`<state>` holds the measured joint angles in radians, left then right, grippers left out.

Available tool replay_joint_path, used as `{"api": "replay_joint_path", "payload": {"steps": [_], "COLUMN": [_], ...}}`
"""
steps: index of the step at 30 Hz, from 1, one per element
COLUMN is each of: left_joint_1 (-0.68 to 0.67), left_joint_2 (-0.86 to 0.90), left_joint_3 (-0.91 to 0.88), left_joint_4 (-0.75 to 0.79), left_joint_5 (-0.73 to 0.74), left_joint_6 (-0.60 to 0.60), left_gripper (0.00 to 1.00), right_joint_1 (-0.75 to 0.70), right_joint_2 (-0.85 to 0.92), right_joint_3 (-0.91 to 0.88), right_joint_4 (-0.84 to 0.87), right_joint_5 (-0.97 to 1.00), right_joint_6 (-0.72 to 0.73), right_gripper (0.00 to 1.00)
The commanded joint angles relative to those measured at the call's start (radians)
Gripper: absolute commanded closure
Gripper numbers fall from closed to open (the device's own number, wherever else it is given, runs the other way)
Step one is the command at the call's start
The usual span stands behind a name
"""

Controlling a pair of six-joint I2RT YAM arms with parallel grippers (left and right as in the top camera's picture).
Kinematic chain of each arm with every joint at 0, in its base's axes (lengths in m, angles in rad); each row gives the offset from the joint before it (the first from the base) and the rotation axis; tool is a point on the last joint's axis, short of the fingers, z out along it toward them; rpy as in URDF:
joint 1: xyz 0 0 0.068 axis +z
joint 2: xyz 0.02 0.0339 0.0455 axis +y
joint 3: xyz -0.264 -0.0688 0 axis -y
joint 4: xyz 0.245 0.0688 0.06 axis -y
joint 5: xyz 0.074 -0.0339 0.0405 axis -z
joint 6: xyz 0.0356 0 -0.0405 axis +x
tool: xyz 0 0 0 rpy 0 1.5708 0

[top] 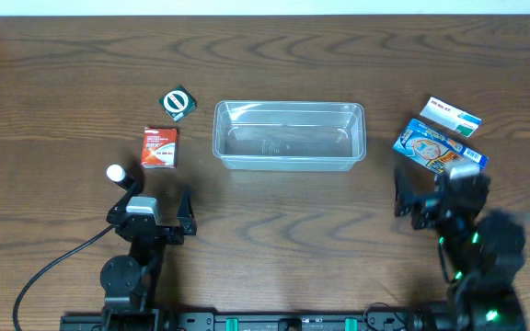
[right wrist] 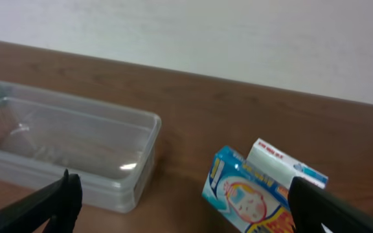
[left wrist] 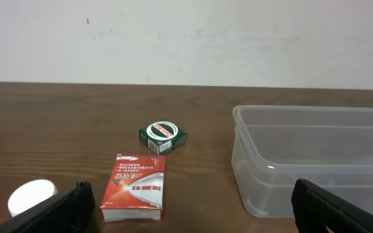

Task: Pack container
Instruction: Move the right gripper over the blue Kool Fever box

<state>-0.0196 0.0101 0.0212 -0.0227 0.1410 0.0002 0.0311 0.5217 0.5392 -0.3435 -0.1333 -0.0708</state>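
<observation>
Robot lab; bare wood table (top: 53, 64); blank white wall (left wrist: 238, 39).

Wooden table (top: 274, 211), plain pale wall (left wrist: 186, 39)

Here's the left gripper (top: 159, 200), jaws spread wide. The red packet (top: 159, 147) sits straight ahead, the green box (top: 178, 102) lies beyond it, and a white cap (top: 115, 173) is just beside its left finger. Bare counter (top: 283, 207) runs between the arms up to the container (top: 289, 136), whose top is open. Over by the right gripper (top: 428, 191), the blue packet (top: 440, 150) and white box (top: 452, 116) crowd close ahead.
</observation>
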Motion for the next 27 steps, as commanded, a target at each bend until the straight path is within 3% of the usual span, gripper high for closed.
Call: {"api": "replay_joint_path", "payload": {"steps": [1,6,11,16,27], "left_joint_1": [0.006,0.006,0.006,0.006,0.006], "left_joint_2": [-0.005,-0.005,-0.005,-0.005,-0.005], "left_joint_3": [-0.017,-0.017,-0.017,-0.017,-0.017], "left_joint_4": [-0.036,-0.036,-0.036,-0.036,-0.036], "left_joint_5": [0.008,0.008,0.008,0.008,0.008], "left_joint_6": [0.007,0.006,0.007,0.007,0.007], "left_gripper": [0.02,0.02,0.02,0.02,0.02], "right_joint_1": [0.008,0.008,0.008,-0.001,-0.187], "right_joint_2": [0.193,0.46,0.649,0.702,0.807], "right_joint_3": [0.224,0.584,0.828,0.853,0.853], "right_joint_4": [-0.103,-0.386,-0.572,-0.589,-0.627], "right_joint_5": [0.005,0.004,-0.031,-0.028,0.059], "right_joint_6": [-0.012,-0.032,-0.066,-0.063,0.265], "right_gripper": [0.01,0.01,0.01,0.01,0.01]}}
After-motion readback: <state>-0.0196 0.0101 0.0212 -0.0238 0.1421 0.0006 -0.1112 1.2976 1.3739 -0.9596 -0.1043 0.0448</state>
